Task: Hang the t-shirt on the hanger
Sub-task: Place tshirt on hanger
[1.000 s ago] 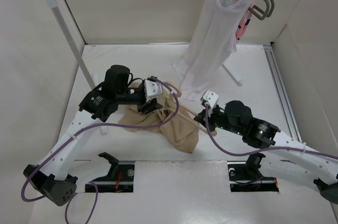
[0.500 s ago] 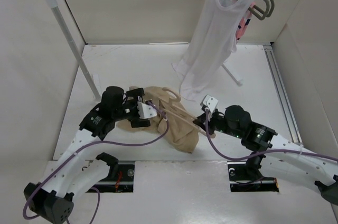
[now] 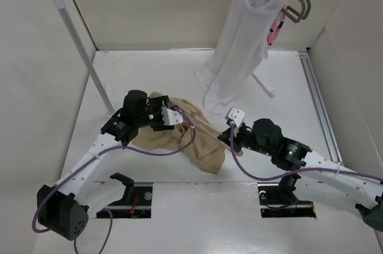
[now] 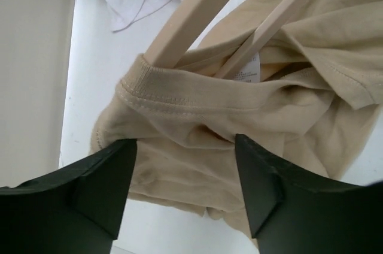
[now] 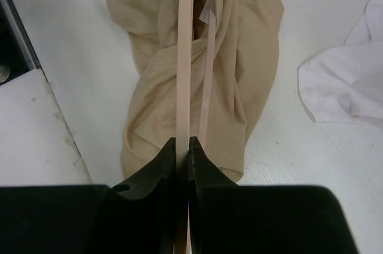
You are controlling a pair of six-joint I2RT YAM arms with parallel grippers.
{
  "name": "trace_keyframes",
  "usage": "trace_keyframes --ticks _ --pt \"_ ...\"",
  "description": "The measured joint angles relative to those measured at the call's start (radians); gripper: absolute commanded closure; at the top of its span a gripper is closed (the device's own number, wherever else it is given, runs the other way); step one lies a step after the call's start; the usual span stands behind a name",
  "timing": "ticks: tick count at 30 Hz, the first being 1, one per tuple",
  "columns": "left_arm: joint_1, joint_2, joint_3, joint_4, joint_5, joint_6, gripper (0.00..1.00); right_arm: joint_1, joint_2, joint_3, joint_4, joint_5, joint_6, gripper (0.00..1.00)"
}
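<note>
The tan t-shirt (image 3: 200,146) lies crumpled on the white table between my arms. In the left wrist view its ribbed collar (image 4: 179,92) faces the camera, and two bars of the pale peach hanger (image 4: 197,14) run into it from above. My left gripper (image 4: 185,185) is open, its fingers (image 4: 102,188) spread just above the cloth below the collar. My right gripper (image 5: 183,146) is shut on one hanger bar (image 5: 184,56), which stretches away over the t-shirt (image 5: 251,56). In the top view it (image 3: 230,138) sits at the shirt's right edge.
A white tank top (image 3: 239,50) hangs on a grey-green hanger (image 3: 299,2) from the rail at back right, its hem reaching the table beside the t-shirt (image 5: 347,80). A pink item (image 3: 276,26) hangs behind it. The rack's slanted pole (image 3: 78,38) stands at back left.
My left gripper drew back toward its base, then came forward again over the collar. The shirt's left part bunched up and shifted toward the back. The right gripper barely moved.
</note>
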Motion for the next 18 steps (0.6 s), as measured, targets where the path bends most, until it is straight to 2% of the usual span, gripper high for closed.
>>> trace_keyframes --ticks 7,13,16,18 --pt "0.002 -0.091 0.070 -0.152 0.090 0.090 0.40 0.000 0.024 0.003 0.004 -0.019 -0.007 1.00" --pt "0.002 -0.204 0.148 -0.271 0.185 0.147 0.11 0.002 0.043 0.004 0.004 -0.055 -0.019 1.00" --pt "0.002 -0.208 0.148 -0.276 0.180 0.145 0.10 0.002 0.048 0.006 0.003 -0.068 -0.023 1.00" --pt "0.002 -0.157 0.154 -0.300 0.166 0.162 0.10 0.002 0.049 0.011 0.003 -0.071 -0.023 1.00"
